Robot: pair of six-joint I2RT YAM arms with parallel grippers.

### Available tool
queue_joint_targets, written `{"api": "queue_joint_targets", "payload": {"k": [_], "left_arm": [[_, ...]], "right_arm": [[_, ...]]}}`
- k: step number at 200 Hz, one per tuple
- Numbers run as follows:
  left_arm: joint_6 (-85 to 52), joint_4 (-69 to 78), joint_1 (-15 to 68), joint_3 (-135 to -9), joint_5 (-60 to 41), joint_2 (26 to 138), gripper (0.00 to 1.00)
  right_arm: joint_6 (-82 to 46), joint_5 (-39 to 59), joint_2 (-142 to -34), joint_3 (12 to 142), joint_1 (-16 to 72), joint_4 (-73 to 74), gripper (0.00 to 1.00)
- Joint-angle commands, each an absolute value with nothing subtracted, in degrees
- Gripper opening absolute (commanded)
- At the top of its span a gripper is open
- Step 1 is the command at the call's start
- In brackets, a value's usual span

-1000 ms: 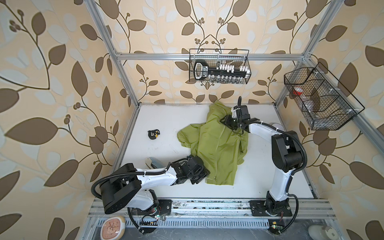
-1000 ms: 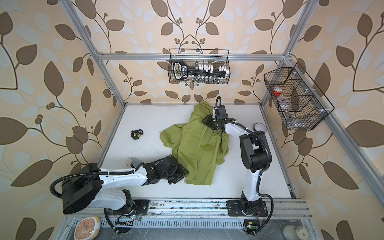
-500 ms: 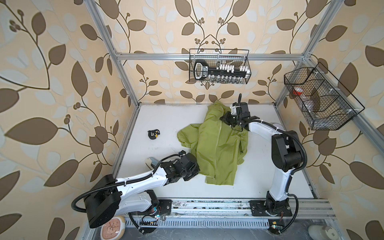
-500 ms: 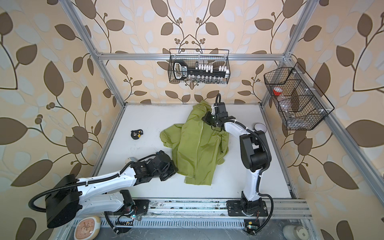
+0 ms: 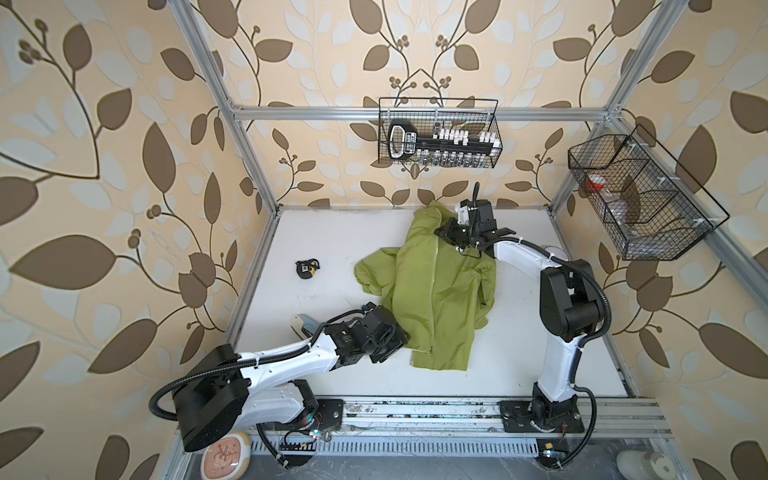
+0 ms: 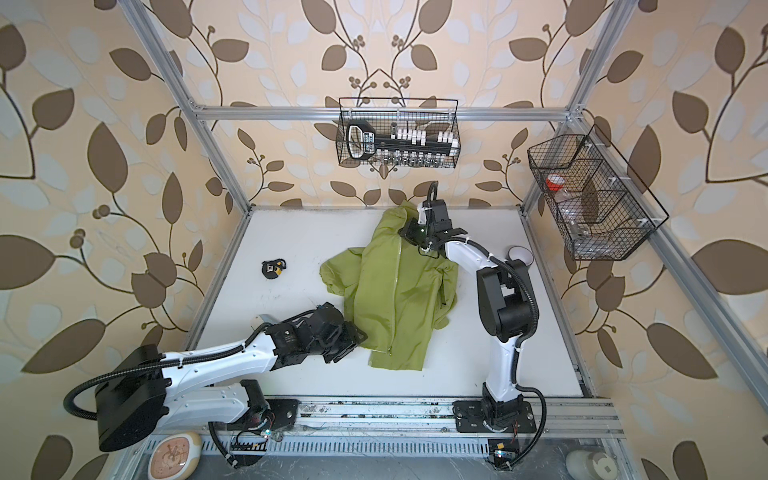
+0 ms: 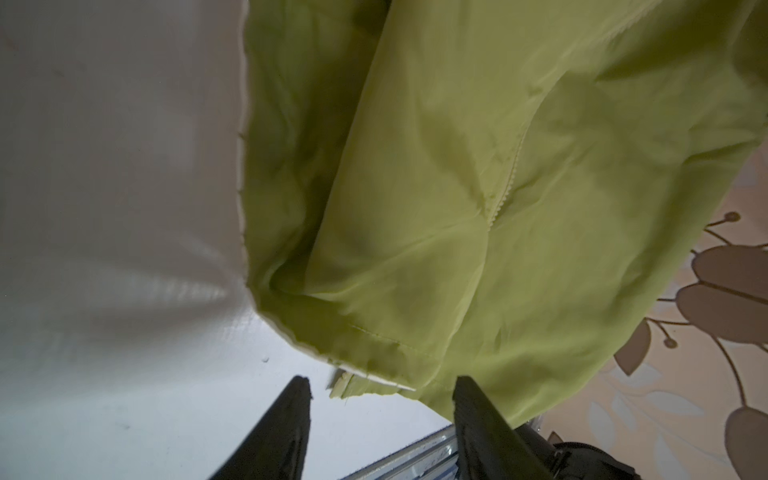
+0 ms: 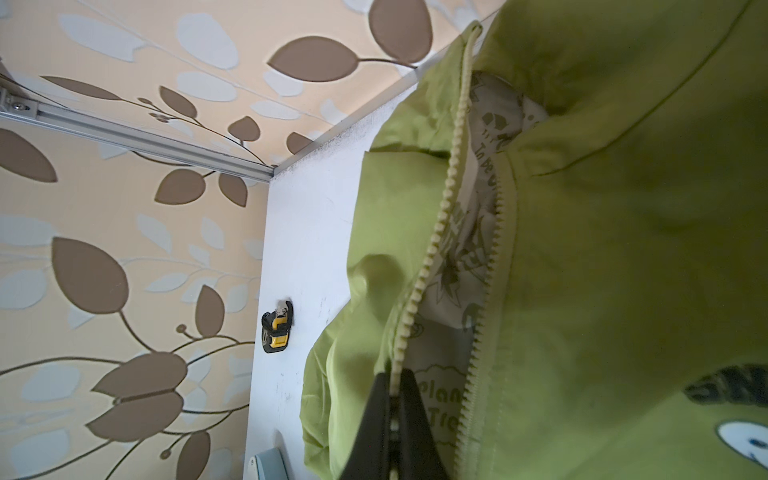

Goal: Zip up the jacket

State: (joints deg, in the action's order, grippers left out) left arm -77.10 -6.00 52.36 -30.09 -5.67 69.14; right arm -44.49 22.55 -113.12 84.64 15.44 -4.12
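Lying front-up, the jacket (image 5: 436, 299) points hood (image 5: 428, 218) toward the back wall (image 5: 332, 174).

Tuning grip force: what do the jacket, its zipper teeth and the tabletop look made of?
Jacket: thin synthetic weave, likely nylon; faint sheen, soft creases. Zipper teeth: chunky, matte, probably moulded plastic. Tabletop: smooth white semi-gloss, laminate or painted board; glare streaks.

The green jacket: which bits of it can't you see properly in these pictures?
- Zipper slider: too small in both top views; in the right wrist view the right gripper hides where the teeth join.
- Chest logo: cut off by the right wrist view's edge.
- Hem corner of the jacket: blurred in the left wrist view, near the left gripper.
- Back: hidden against the table.
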Motion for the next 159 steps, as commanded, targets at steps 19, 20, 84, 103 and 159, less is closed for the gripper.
{"api": "queue_joint_targets", "payload": {"k": [19, 20, 84, 103, 159], "left_arm": [[-81.1, 4.0, 52.9, -28.0, -9.5, 74.2, 0.53], [-81.2, 4.1, 52.9, -27.9, -9.5, 74.3, 0.53], [-80.1, 5.8, 52.3, -30.5, -6.2, 80.2, 0.27], [-79.5, 3.6, 51.4, -30.5, -4.7, 78.8, 0.04], [-77.3, -14.1, 50.6, -28.7, 3.9, 61.8, 0.0]], "right_arm": [[-43.4, 22.5, -112.9, 83.1, 14.9, -4.5, 0.04], [-43.4, 22.5, -112.9, 83.1, 14.9, -4.5, 0.04], [-43.9, 22.8, -112.4, 82.5, 15.2, -3.9, 0.04], [-43.5, 22.6, -111.6, 82.1, 15.6, -4.2, 0.04], [-43.0, 21.8, -110.3, 82.3, 17.5, -5.0, 0.01]]}}
